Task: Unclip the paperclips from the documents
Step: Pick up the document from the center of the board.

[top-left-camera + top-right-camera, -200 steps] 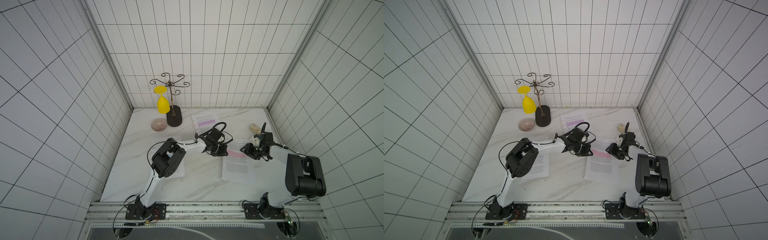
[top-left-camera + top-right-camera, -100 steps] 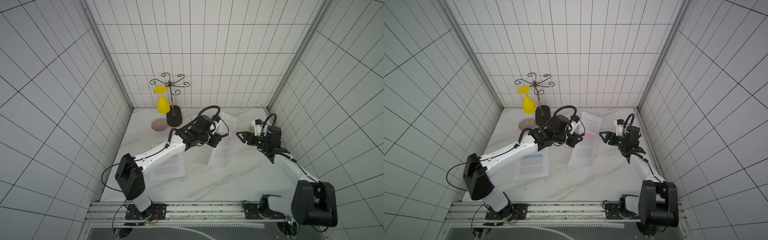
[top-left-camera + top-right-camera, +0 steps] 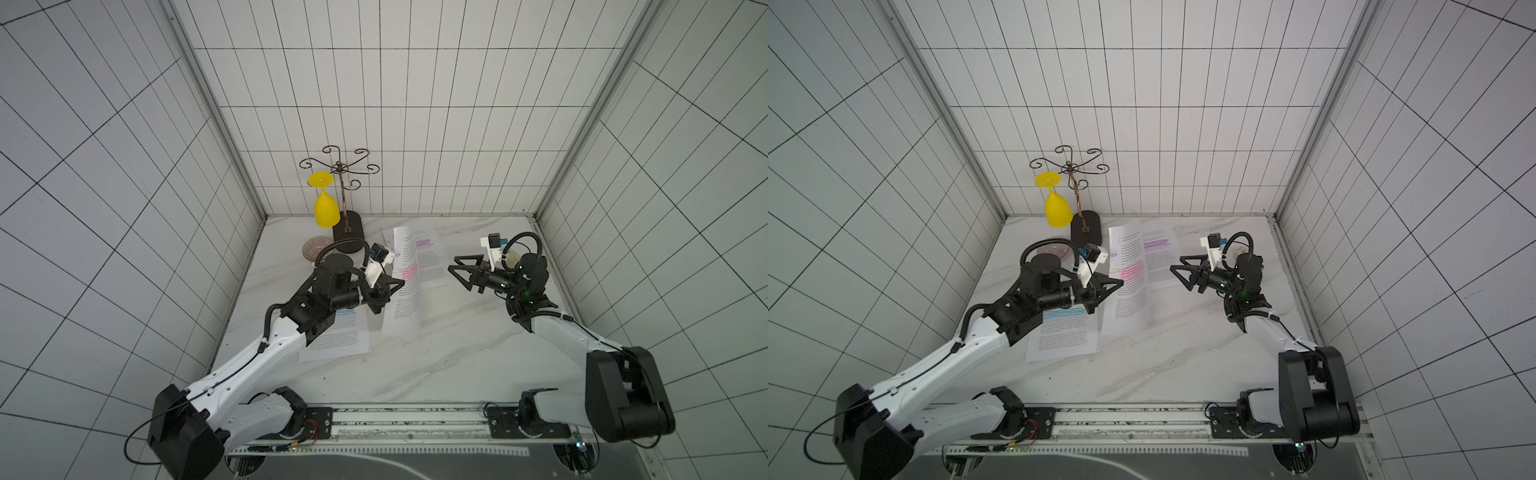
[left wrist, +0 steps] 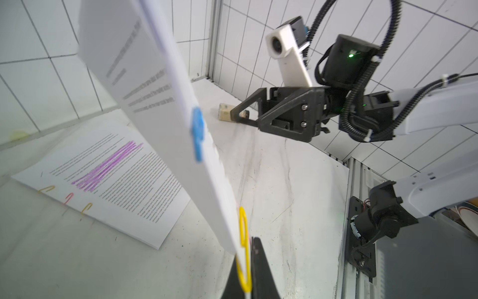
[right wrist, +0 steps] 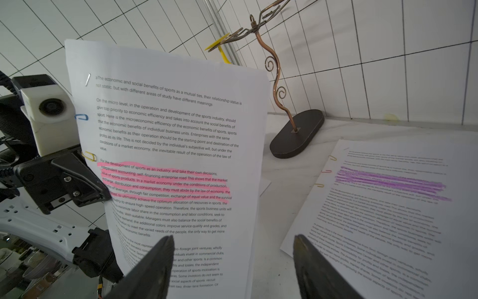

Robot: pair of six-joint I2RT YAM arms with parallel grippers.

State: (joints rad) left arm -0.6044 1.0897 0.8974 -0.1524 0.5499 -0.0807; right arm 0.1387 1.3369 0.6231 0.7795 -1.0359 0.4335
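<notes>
**Tool state.** The left tool (image 3: 1120, 283) is fully closed on the clipped edge of the pink-banded document (image 3: 405, 299). It holds the sheets upright over the surface (image 3: 436, 365), printed side toward the right arm. Whether the sheets' lower end touches the surface cannot be told.

The right tool (image 3: 454, 266) stands wide open and holds nothing. It faces the printed side, roughly level with the pink band, and is apart from the sheets.

**Paperclips on the raised document.** Three sit along the gripped edge:
- a pale paperclip (image 5: 88, 79) near the top corner
- a blue paperclip (image 5: 81, 117) below it
- a yellow paperclip (image 5: 89, 156) lowest, just beside the left tool

In the left wrist view, the yellow paperclip's lower end lies between the closed fingers (image 4: 260, 269).

**Other documents.** The purple-banded document (image 3: 432, 266) lies flat on the surface behind the raised one. Its edge carries a gold paperclip (image 5: 333, 157), a pink paperclip (image 5: 326, 171) and a second gold paperclip (image 5: 319, 185).

The blue-banded document (image 3: 345, 336) lies flat, partly under the left arm. Any clips on it cannot be made out.

**Other items.** A wire stand (image 3: 348, 239) carrying an inverted yellow glass (image 3: 326, 210) sits at the back of the surface. A small bowl (image 3: 312, 249) is just beside it.
</notes>
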